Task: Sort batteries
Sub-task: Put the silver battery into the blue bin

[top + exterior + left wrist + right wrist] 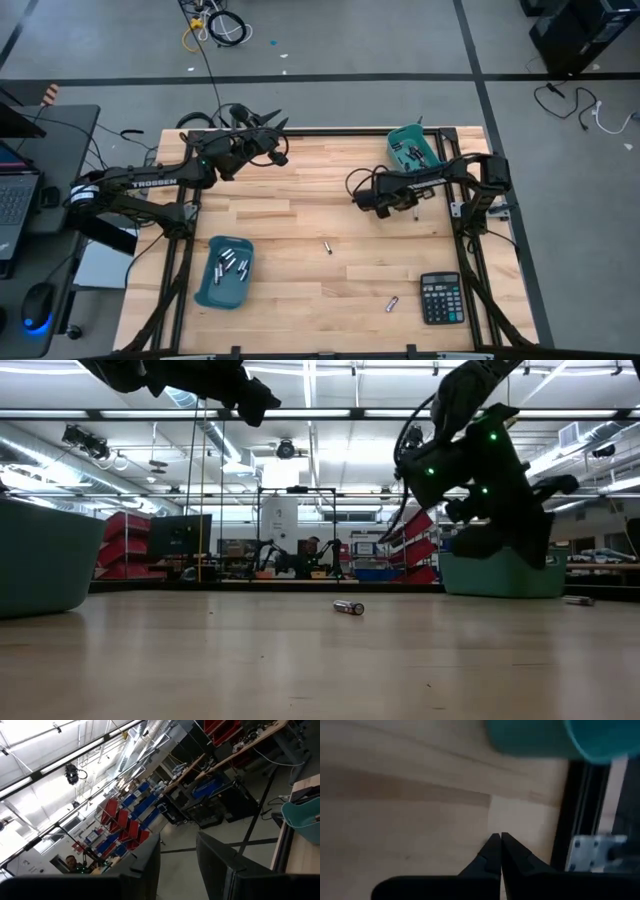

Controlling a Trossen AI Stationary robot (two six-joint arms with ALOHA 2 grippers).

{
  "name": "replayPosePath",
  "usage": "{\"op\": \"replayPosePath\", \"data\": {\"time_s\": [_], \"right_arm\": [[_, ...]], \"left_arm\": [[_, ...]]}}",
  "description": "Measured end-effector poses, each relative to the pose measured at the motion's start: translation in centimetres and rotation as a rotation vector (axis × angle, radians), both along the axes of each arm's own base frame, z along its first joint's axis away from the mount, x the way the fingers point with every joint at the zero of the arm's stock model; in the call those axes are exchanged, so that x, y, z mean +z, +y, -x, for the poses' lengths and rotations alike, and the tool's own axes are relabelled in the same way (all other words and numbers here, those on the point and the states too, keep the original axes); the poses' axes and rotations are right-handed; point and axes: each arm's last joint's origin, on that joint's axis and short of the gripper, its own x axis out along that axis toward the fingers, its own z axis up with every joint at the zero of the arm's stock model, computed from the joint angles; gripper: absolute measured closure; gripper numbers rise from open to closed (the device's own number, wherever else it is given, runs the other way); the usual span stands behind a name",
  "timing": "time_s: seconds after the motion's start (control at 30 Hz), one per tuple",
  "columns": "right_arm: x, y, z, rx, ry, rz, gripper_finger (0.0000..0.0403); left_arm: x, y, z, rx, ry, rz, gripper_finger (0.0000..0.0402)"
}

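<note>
Sorting mostly done: batteries (pixel 229 266) in near teal bin (pixel 205 290), more in far teal bin (pixel 432 147). Two loose cells (pixel 327 247) on table left of calculator (pixel 441 298). Right gripper (pixel 499 840) beside far bin, fingers together, empty; left gripper (pixel 278 127) raised, fingers apart, empty.

A grey floor (pixel 400 45) crossed by dark lines surrounds the table (pixel 300 190). Cables (pixel 215 28) lie on it at the far side, a laptop (pixel 15 195) and mouse (pixel 38 305) sit on a desk to the left. The room behind holds red bins (pixel 125 540) on shelves, blue bins (pixel 142 802), and strip lights (pixel 330 410) overhead.
</note>
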Motion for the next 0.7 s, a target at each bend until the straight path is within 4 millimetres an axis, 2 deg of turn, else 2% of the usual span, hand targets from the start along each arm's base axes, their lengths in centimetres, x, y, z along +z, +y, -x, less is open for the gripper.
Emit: {"op": "replayPosePath", "data": {"time_s": [0.13,0.27,0.47,0.57,0.7], "right_arm": [[0.0,0.1,-0.2,0.136,0.014,-0.096,0.0403],[-0.2,-0.1,-0.7,0.252,0.001,-0.093,0.0403],[-0.5,-0.3,-1.6,0.319,-0.080,-0.057,0.0403],[-0.4,-0.3,-1.3,0.316,-0.044,-0.098,0.0402],[0.2,-0.1,0.1,0.294,0.103,-0.149,0.0380]], "left_arm": [[-0.1,-0.2,-0.1,0.015,0.004,0.012,0.0276],[-0.4,-0.8,-0.2,0.067,0.027,0.036,0.0276],[-0.9,-2.7,-0.5,0.009,0.095,0.066,0.0276],[-0.9,-4.0,-0.1,-0.043,0.111,0.104,0.0276],[-0.6,-5.7,1.0,-0.106,0.109,0.172,0.0276]]}}
